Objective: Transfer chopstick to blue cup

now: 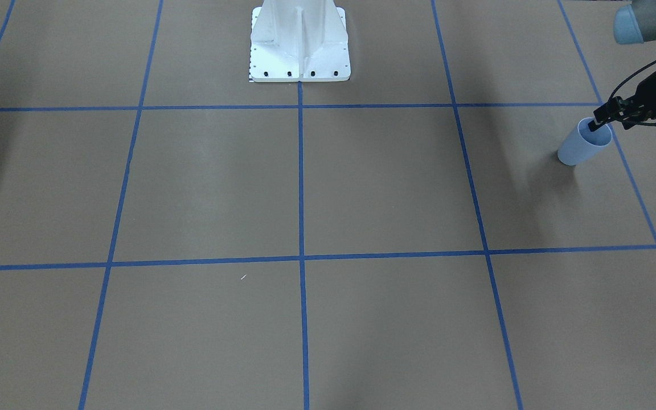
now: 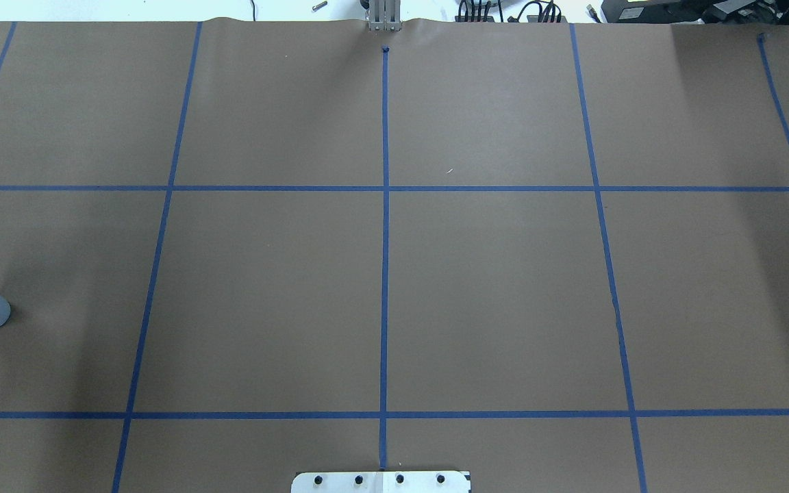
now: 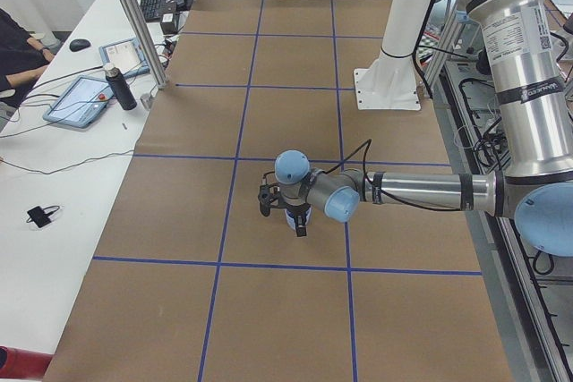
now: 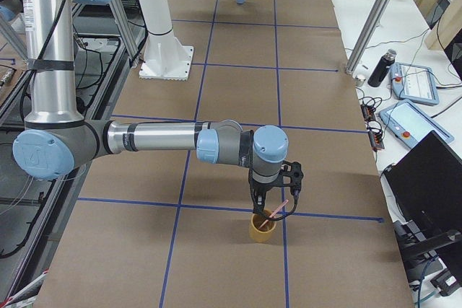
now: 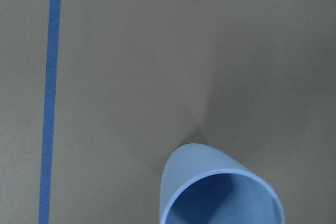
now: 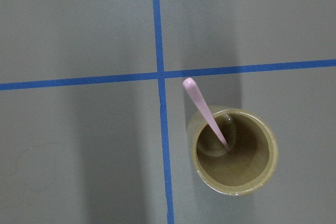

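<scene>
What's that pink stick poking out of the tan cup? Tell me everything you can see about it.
It is a slim pink chopstick, smooth and plastic-looking, with a rounded upper tip. It stands tilted inside the tan cup: its lower end sits on the cup's floor, its shaft leans across the rim, and its upper part pokes out toward a crossing of blue tape lines. In the right wrist view only the cup touches it; no finger shows there.

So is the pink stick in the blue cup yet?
No, the pink chopstick is leaning inside the tan cup, not in the blue cup.
</scene>
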`<state>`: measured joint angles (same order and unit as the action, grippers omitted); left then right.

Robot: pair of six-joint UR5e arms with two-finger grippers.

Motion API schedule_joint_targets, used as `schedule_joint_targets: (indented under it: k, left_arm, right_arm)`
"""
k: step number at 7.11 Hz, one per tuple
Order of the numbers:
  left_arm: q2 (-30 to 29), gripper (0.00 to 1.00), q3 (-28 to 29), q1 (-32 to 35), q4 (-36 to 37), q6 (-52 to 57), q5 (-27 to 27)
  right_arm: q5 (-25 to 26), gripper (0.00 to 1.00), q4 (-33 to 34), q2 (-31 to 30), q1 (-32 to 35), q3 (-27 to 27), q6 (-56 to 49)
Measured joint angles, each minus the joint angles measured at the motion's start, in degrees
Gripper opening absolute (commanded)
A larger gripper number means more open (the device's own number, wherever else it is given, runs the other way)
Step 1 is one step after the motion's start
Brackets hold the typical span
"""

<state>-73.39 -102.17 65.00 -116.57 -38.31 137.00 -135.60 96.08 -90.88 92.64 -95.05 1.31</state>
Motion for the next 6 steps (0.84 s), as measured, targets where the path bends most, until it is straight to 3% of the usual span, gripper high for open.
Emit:
schedule_joint_targets:
  k: [2, 3, 4, 5, 6]
  left_arm:
    - [-0.6, 0.95, 1.86, -0.1, -0.35, 0.14, -0.12]
    - [-1.29, 0.7, 3.3, -0.12, -1.12, 0.15, -0.14]
    - [-1.98, 0.23, 4.76, -0.13, -2.03, -0.02, -0.15]
    - [-2.46, 0.0, 5.55, -0.13, -2.61, -0.39, -0.07]
    - [-2.66, 0.0, 5.64, -0.12, -2.79, -0.62, 0.12]
  right_arm:
    - [-0.47, 1.0, 0.06, 0.0, -0.03, 0.03, 0.0]
    - [-0.56, 1.0, 0.07, 0.0, -0.06, 0.04, 0.0]
    - [-0.73, 1.0, 0.07, 0.0, -0.07, 0.04, 0.01]
    - [-0.93, 1.0, 0.09, 0.0, -0.08, 0.04, 0.01]
    - [-1.01, 1.0, 0.13, 0.0, -0.09, 0.07, 0.01]
